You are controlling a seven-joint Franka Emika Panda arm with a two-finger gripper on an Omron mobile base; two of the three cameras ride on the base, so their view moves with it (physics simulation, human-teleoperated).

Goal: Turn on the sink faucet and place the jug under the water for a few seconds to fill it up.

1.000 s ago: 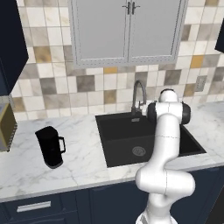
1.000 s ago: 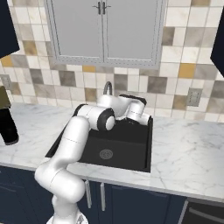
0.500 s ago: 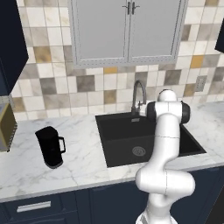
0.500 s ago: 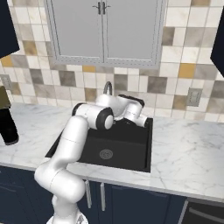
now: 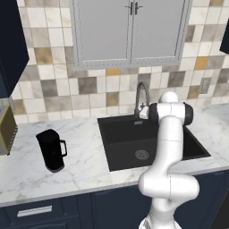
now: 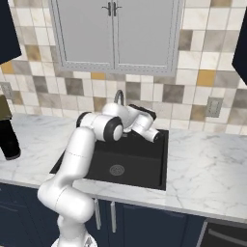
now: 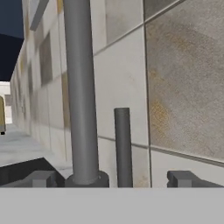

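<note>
Two dark finger tips of the two-finger gripper (image 7: 113, 179) stand well apart at the bottom of the hand view, so the gripper is released and grasps nothing. Between them rises a thin grey metal rod (image 7: 122, 146), which I judge to be the lever of the tall grey metal gooseneck faucet (image 5: 142, 100); the thick faucet stem stands just left of it. No blue water shows under the spout, so the faucet seems not yet turned on.

The lever looks stiff, smooth and slippery. I think it is better to take it low between the fingers or push it from the side, with little force.

The matte black cylindrical jug (image 5: 52, 150) stands upright at the left of the left base view, on the white marble counter (image 5: 85, 165), well apart from the rectangular black sink (image 5: 120, 138). It looks rigid and probably light while empty. Its loop handle points toward the sink, a good place to hold; the round body is wide and may slip.
</note>
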